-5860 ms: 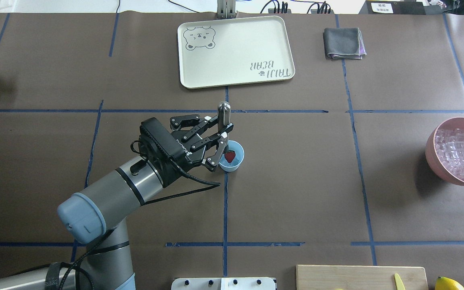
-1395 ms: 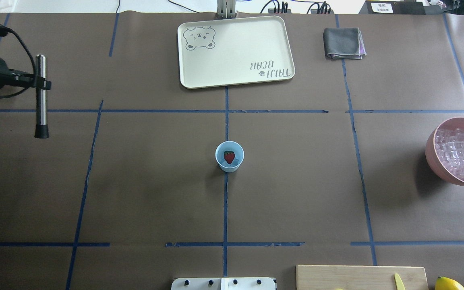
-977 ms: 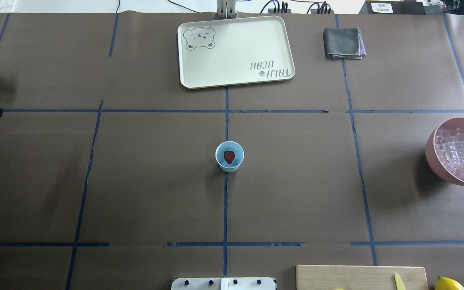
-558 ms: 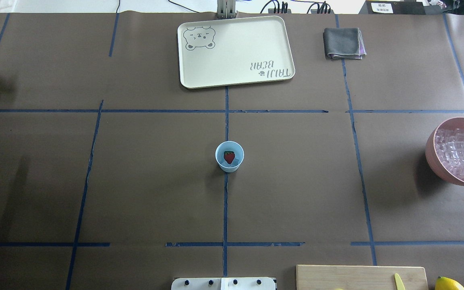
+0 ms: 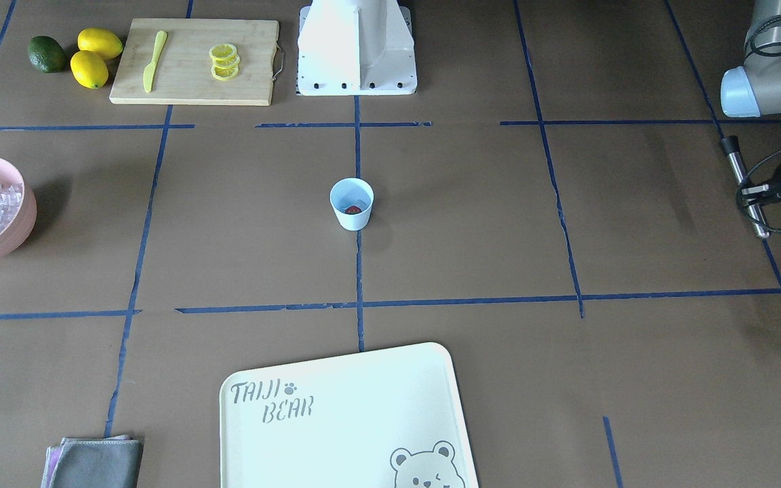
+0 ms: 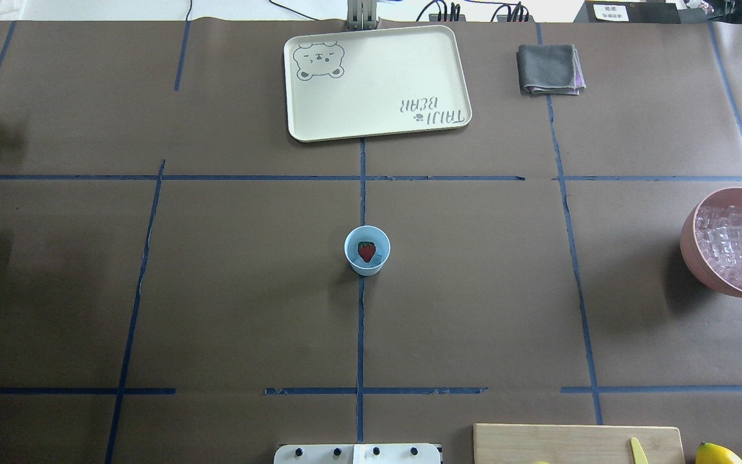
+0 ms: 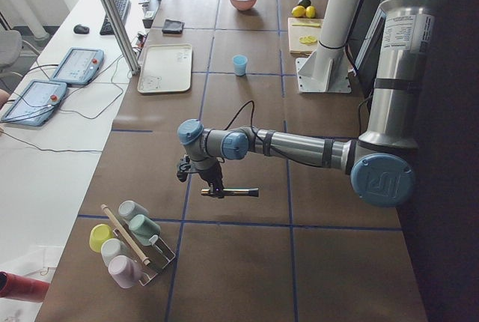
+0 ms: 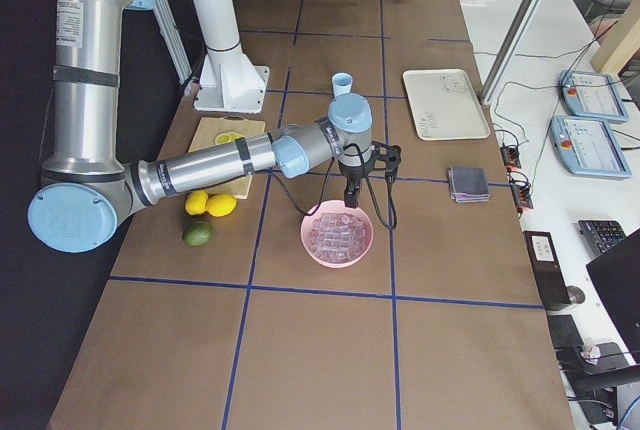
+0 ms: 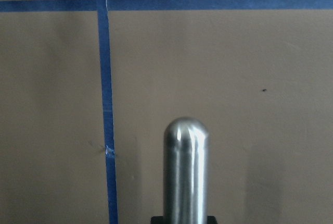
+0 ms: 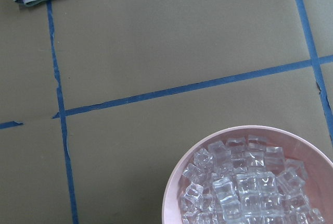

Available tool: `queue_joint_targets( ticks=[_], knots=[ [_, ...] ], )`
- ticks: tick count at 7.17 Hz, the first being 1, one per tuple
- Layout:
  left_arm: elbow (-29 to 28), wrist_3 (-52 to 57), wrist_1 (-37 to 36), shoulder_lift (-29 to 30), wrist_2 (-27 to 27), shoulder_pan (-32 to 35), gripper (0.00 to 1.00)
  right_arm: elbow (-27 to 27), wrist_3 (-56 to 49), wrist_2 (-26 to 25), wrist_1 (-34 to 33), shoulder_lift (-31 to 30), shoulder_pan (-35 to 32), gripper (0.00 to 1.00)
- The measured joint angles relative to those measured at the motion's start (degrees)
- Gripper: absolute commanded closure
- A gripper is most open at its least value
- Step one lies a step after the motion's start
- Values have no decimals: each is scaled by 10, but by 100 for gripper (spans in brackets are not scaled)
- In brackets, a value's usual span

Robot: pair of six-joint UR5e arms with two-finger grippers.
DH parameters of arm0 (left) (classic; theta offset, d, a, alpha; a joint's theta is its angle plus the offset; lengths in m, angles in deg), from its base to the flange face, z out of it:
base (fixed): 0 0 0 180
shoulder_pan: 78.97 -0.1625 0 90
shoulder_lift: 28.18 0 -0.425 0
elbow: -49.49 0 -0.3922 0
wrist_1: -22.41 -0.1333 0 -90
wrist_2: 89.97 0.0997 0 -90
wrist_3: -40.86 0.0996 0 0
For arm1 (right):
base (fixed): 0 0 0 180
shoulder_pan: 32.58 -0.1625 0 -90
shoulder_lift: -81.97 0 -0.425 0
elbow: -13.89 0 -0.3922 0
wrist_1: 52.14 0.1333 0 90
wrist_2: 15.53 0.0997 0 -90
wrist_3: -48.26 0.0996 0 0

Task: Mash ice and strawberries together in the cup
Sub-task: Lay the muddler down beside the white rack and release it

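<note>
The light-blue cup [image 6: 367, 267] stands upright at the table's centre, also in the front view [image 5: 352, 218]. A red strawberry [image 6: 366, 251] lies inside it, with pale clear ice just showing beside it. Many more ice cubes [image 6: 738, 248] fill the pink bowl [image 6: 693, 258] at the right edge. My left gripper [image 5: 751, 192] is far to the table's left end, shut on a steel muddler [image 5: 736, 163] held level above the table [image 7: 233, 192]. My right gripper [image 8: 350, 193] hangs over the pink bowl's far rim; it is open.
A cream bear tray [image 6: 377, 84] and a grey cloth [image 6: 550, 69] lie at the far side. A cutting board [image 5: 194, 61] with lemon slices and a knife, two lemons [image 5: 95, 57] and a dark green fruit [image 5: 47, 53] sit near the robot base. A cup rack [image 7: 127, 240] stands at the left end.
My left gripper took the muddler away from the cup and carried it left, out of the overhead view. The cup, the strawberry and the pink bowl have not moved.
</note>
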Motion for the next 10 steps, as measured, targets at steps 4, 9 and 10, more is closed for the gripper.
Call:
queue_joint_targets(
  ticks=[4, 9, 10],
  knots=[
    [-59, -6, 64, 10, -1, -7, 97, 1, 0, -1, 1, 0, 0, 0],
    [-67, -10, 74, 11, -1, -32, 80, 0, 1, -1, 0, 0, 0, 0],
    [-67, -10, 74, 11, -1, -33, 73, -1, 0, -1, 0, 0, 1, 0]
  ],
)
